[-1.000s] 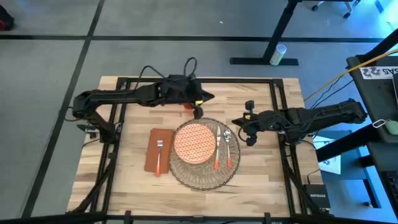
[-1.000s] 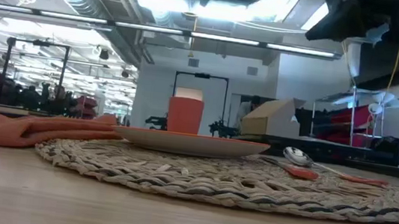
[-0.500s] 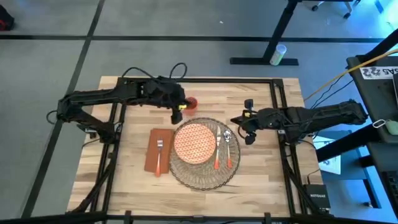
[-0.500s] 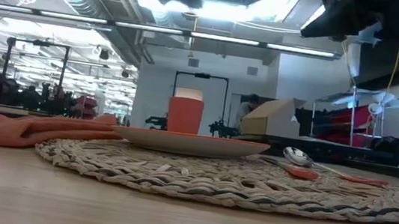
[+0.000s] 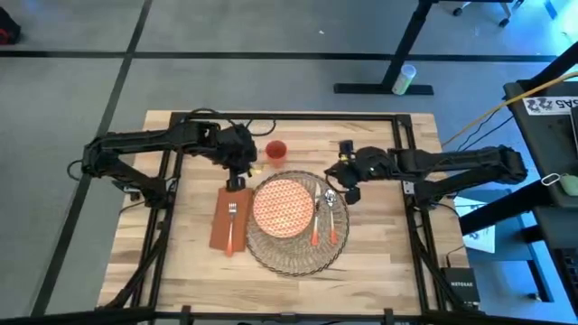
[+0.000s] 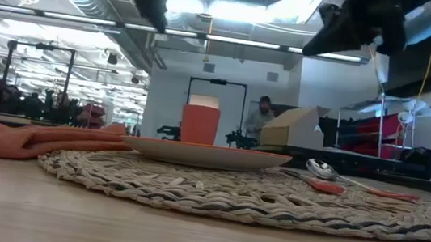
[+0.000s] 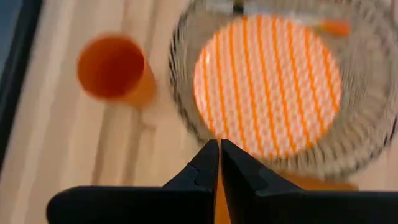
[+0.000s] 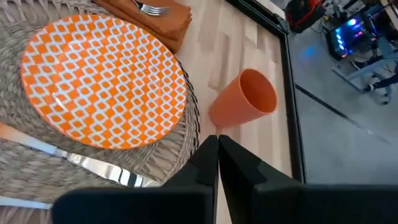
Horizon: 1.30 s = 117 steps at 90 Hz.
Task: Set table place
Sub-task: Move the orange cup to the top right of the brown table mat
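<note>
The place, a round woven straw mat, lies on the wooden table. On the mat rest an orange-patterned plate and, to the plate's right, a spoon and orange-handled cutlery. A rust-orange napkin with a fork on it lies left of the mat. An orange cup stands upright beyond the mat. My left gripper hovers shut over the napkin's far end. My right gripper hovers shut by the mat's far right rim, close to the spoon's bowl.
Black frame rails run along the table's sides and far edge. Bare wood lies right of the mat and along the near edge. A person stands far back in the room beyond the table.
My left gripper has gone from beside the cup toward the table's left and near edges, ending over the napkin's far end. My right gripper has moved toward the table's left, up to the mat's rim by the spoon. The cup and the place setting have stayed put.
</note>
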{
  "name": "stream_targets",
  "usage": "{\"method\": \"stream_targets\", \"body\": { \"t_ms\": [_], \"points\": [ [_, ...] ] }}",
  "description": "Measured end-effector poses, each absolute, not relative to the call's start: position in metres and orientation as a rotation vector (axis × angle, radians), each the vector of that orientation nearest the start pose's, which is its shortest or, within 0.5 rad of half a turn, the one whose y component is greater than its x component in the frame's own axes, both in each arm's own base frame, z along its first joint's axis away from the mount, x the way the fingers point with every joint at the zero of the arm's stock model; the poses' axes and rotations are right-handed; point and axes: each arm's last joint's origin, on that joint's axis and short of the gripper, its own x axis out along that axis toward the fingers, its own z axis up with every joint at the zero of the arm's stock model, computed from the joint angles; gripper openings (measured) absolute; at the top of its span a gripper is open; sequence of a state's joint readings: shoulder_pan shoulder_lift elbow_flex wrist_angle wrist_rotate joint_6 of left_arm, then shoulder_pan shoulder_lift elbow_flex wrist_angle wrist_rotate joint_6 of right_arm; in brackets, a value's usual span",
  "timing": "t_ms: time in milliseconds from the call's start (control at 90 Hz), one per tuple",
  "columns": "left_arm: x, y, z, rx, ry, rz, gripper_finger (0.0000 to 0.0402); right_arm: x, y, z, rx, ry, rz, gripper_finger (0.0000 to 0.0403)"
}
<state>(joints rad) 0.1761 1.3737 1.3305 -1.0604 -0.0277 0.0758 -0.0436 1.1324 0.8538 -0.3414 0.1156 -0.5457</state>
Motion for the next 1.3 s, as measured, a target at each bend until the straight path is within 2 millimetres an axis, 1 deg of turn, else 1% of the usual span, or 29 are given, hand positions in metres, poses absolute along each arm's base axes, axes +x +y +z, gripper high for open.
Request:
{"method": "stream_targets", "body": {
  "t_ms": [111,178,300,478,733,856,1011,1156,1300],
  "points": [
    [0.249,0.045,0.327,0.010,1.098,0.117,0.0000,0.248,-0.019,0.284,-0.576,0.653,0.053,0.0001],
    [0.245,0.044,0.324,-0.005,1.104,0.094,0.0000,0.256,-0.024,0.286,-0.583,0.667,0.062,0.0004],
    [0.234,0.043,0.310,-0.030,1.145,0.083,0.0000,0.268,-0.034,0.291,-0.587,0.709,0.089,0.0015],
    [0.219,0.040,0.288,-0.059,1.210,0.090,0.0000,0.291,-0.049,0.293,-0.599,0.771,0.181,0.0032],
    [0.212,0.038,0.265,-0.089,1.280,0.068,0.0000,0.329,-0.072,0.294,-0.635,0.895,0.296,0.0045],
    [0.211,0.038,0.262,-0.088,1.289,0.063,0.0000,0.349,-0.085,0.291,-0.659,0.924,0.313,0.0061],
    [0.212,0.038,0.262,-0.081,1.288,0.059,0.0000,0.372,-0.104,0.280,-0.680,0.960,0.326,0.0088],
    [0.211,0.041,0.262,-0.088,1.285,0.071,0.0000,0.388,-0.119,0.266,-0.665,1.004,0.347,0.0106],
    [0.210,0.045,0.262,-0.094,1.291,0.077,0.0000,0.399,-0.128,0.253,-0.688,1.027,0.374,0.0109]
  ]
}}
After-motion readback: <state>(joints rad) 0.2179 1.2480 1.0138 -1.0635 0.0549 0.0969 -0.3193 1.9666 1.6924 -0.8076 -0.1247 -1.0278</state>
